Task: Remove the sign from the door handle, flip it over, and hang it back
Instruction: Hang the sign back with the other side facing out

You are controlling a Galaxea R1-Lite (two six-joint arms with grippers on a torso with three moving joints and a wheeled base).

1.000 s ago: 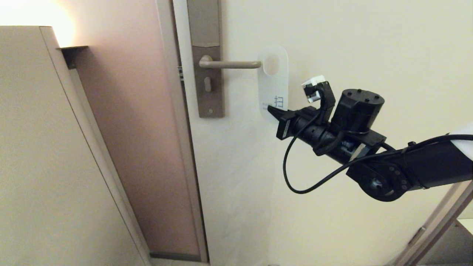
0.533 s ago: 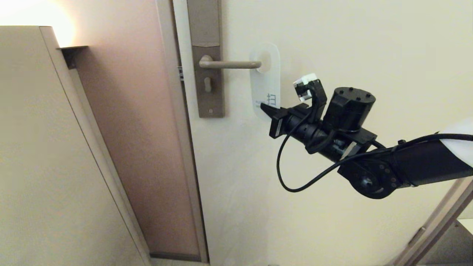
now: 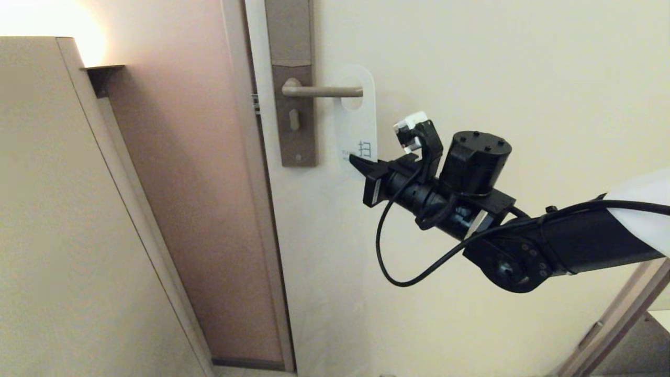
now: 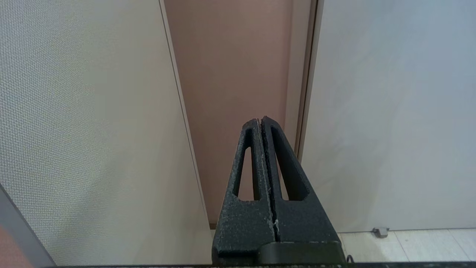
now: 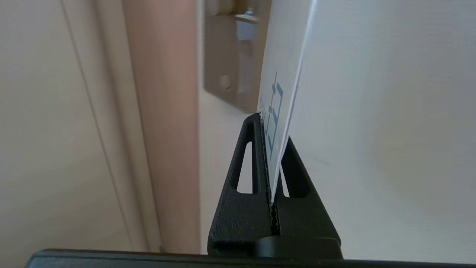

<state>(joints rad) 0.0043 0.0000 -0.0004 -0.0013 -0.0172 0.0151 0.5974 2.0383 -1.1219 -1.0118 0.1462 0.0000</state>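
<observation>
Cream door (image 3: 471,63) fills background, pinkish wall strip (image 3: 199,209) beside frame. Sign (image 3: 357,118), white face out, oval hole threaded over tip of door handle (image 3: 322,91); handle sits on grey-brown lock plate (image 3: 293,125). Right gripper (image 3: 361,165) at sign's lower edge, jaws clamped on it. Left gripper (image 4: 261,123) down low facing wall and door frame, jaws pressed together, holding nothing.
</observation>
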